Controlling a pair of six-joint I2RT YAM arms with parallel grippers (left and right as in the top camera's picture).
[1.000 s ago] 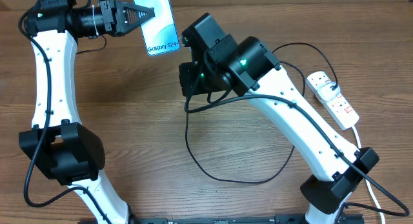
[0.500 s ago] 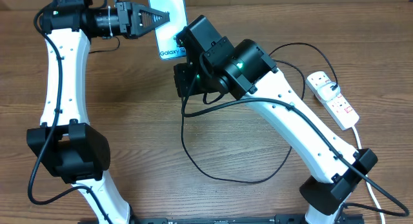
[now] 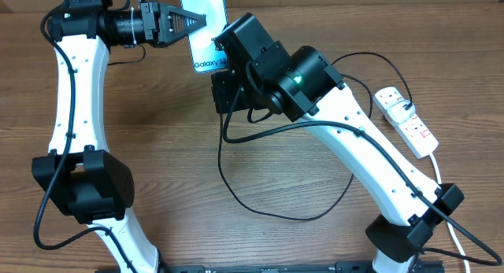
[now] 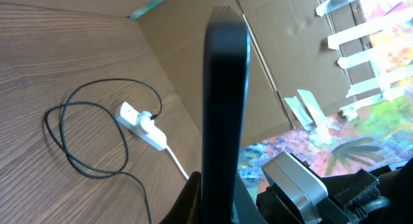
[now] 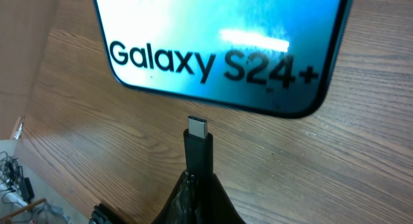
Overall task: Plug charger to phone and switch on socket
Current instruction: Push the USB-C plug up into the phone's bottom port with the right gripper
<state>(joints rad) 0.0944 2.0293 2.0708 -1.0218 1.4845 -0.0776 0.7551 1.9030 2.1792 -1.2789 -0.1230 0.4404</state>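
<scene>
"Galaxy S24+" is printed in black along the bottom of the lit blue screen of the phone, as seen from the right wrist. From overhead only "Galaxy S2" can be read on the phone, toward 6 o'clock on its screen. No other text is legible.

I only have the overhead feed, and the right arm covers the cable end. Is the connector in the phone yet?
Observer: Not yet. In the right wrist view the connector tip sits just below the bottom edge of the phone, with bare wood showing between them.
Operator: Is it lined up with the port?
Observer: The port itself is not visible. The tip points up at the edge, below the end of the word "Galaxy".
Operator: What holds the tip?
Observer: The right gripper; its fingers pinch the black connector body just behind the metal tip.
</scene>
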